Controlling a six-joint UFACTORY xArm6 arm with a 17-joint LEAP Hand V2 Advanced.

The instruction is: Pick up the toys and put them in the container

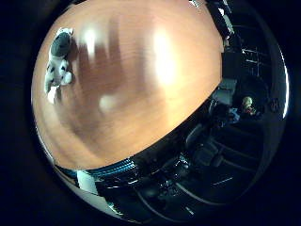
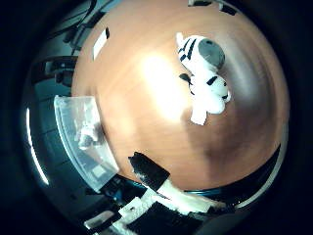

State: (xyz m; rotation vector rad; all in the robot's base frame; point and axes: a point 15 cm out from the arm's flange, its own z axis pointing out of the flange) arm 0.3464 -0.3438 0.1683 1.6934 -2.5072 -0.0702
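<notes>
While the hand (image 2: 161, 196) is hovering over the wooden table (image 2: 146, 98), finger posture untellable, the striped plush toy (image 2: 205, 78) is lying well apart from the clear container (image 2: 83, 142). Soft limbs are well clear of the container's rim

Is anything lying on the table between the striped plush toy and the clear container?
Nothing visible: the plush toy lies on the wooden table, and only bare tabletop separates it from the clear container at the table's edge.

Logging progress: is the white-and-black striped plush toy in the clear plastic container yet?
Out: the striped plush toy lies on the wooden table, apart from the clear container.
</notes>
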